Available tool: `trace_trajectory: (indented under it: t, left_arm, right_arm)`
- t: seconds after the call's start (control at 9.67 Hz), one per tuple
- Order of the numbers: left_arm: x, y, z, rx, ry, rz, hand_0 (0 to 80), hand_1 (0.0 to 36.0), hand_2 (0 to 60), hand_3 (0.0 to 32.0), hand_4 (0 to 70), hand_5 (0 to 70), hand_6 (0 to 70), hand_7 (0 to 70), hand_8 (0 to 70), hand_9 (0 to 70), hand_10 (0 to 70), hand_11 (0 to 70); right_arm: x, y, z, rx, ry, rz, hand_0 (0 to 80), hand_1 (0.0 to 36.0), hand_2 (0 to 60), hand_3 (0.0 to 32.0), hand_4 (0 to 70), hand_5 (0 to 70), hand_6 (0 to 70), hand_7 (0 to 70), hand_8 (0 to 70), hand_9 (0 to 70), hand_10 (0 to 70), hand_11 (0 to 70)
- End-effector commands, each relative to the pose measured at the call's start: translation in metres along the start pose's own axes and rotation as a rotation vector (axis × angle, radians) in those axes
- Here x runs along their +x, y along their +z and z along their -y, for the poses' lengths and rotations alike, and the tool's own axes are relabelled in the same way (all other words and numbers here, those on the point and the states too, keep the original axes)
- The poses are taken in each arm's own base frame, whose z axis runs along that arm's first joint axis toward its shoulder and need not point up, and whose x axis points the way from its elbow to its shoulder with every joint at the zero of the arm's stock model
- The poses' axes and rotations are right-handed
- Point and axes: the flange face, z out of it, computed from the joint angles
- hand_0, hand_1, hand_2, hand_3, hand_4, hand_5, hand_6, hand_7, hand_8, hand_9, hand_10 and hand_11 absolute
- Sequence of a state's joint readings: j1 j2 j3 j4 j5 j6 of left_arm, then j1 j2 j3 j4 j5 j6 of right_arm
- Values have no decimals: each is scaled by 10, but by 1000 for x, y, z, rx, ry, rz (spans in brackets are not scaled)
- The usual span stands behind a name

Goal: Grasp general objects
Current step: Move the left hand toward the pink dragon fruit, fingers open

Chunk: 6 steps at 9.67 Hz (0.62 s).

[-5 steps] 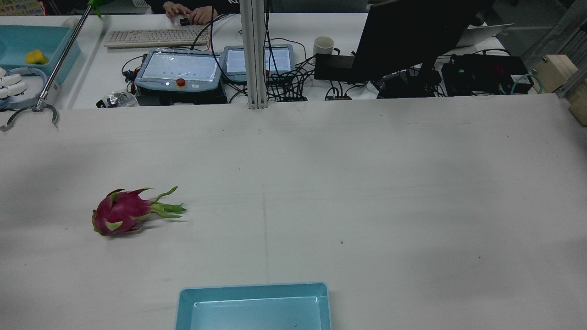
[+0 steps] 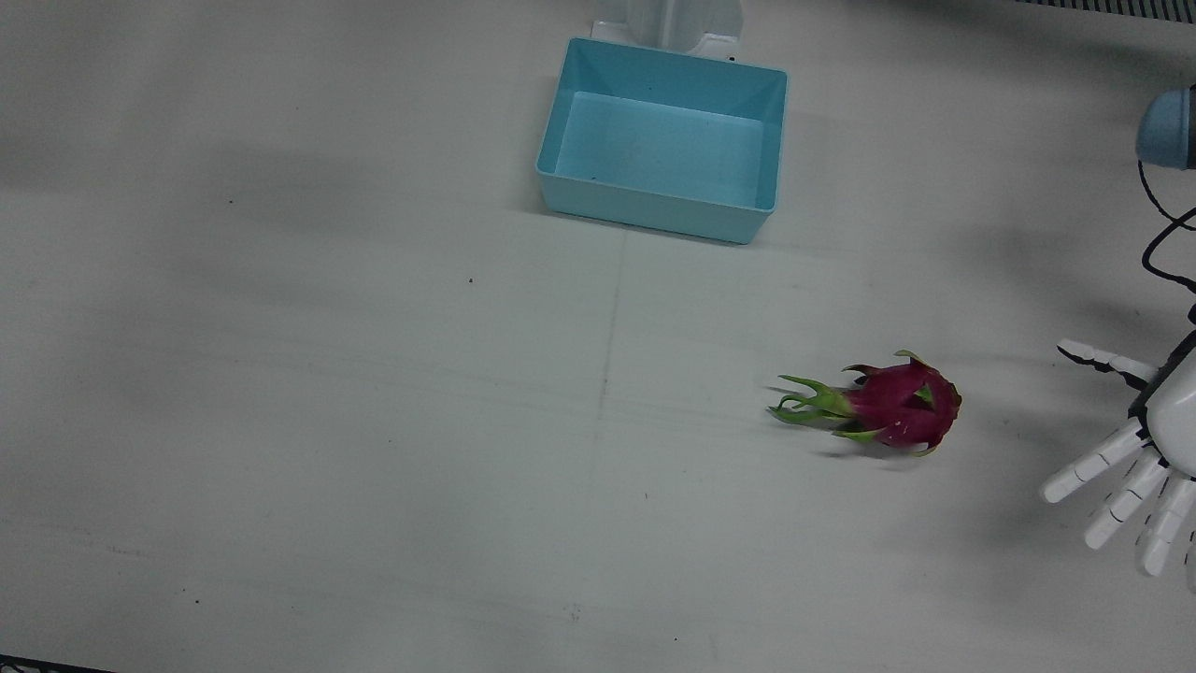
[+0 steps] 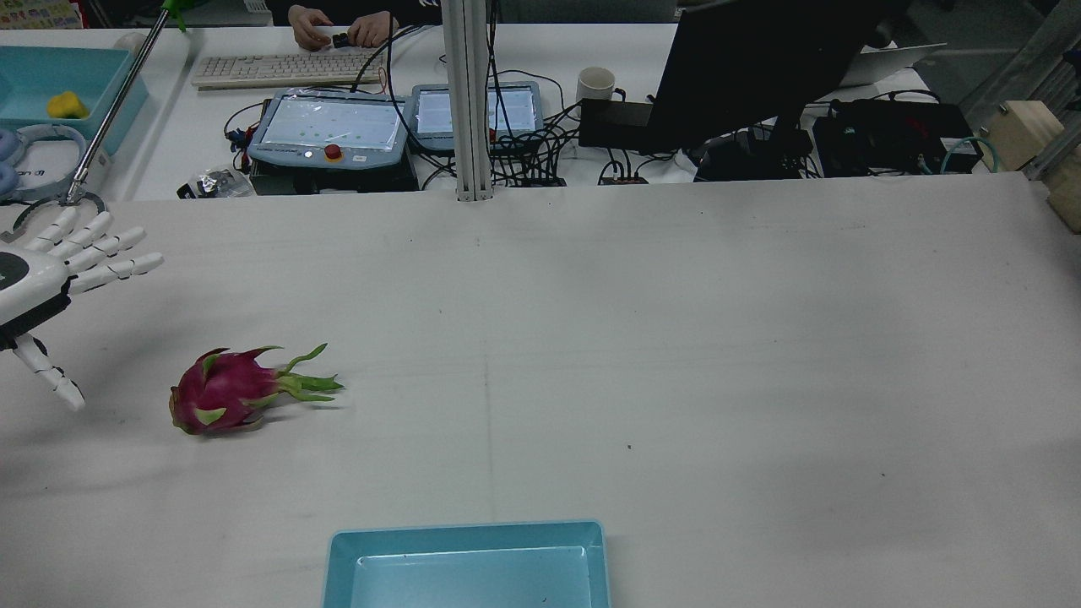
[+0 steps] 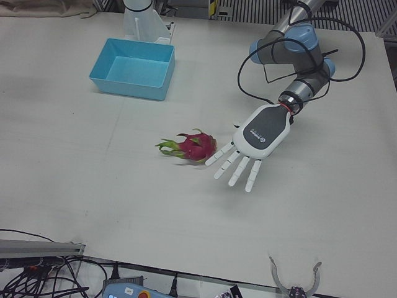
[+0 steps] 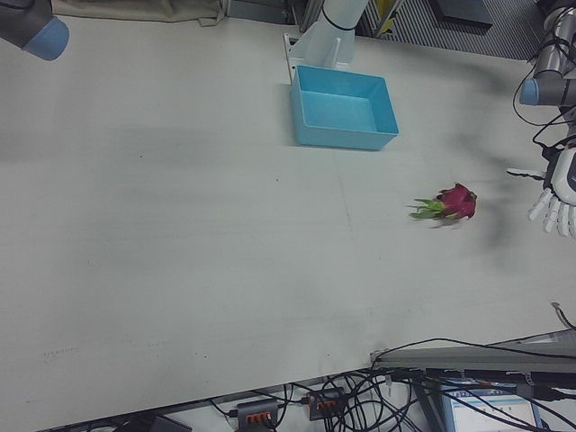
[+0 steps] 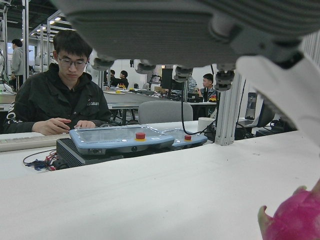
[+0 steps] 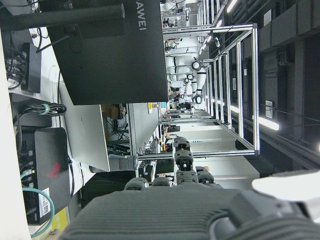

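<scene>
On the wide white counter [image 2: 280, 421], an empty light-blue rectangular plastic bin [image 2: 662, 138] sits near the pedestals. Left robot hand [image 4: 248, 144] hovers, fingers spread, holding nothing, just beside the magenta green-tipped dragon fruit [image 2: 888, 408] lying sideways.

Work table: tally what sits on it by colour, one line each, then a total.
Magenta and green: 1, the dragon fruit
Light blue: 1, the empty bin
Total: 2
The open left hand hovers beside the fruit, not counted.
</scene>
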<state>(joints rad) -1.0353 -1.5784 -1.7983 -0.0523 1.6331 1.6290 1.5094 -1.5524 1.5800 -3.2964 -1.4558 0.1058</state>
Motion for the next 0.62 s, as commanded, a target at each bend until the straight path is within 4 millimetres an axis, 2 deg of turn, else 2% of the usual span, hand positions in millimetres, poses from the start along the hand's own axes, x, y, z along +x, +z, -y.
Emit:
trace_trajectory:
  t: [0.0,0.21,0.31,0.52]
  left_arm:
    - [-6,9,-37,-34,71,15,496,173,22,320,0,1,0,51,0,0,0,0]
    - [-7,10,-40,-17,68,17,503,178,18,320,0,16,0,61,0,0,0,0]
    - [-7,16,-60,-21,56,21,502,178,25,320,0,31,0,65,0,0,0,0]
    - [-6,45,-109,-55,41,31,491,163,7,320,0,28,0,50,0,0,0,0]
  right_arm:
    - [0,0,0,0,0,0,0,0,0,0,0,0,0,0,0,0,0,0]
    - [0,0,1,2,0,0,0,0,0,0,0,0,0,0,0,0,0,0]
    - [0,0,1,2,0,0,0,0,0,0,0,0,0,0,0,0,0,0]
    - [0,0,1,2,0,0,0,0,0,0,0,0,0,0,0,0,0,0]
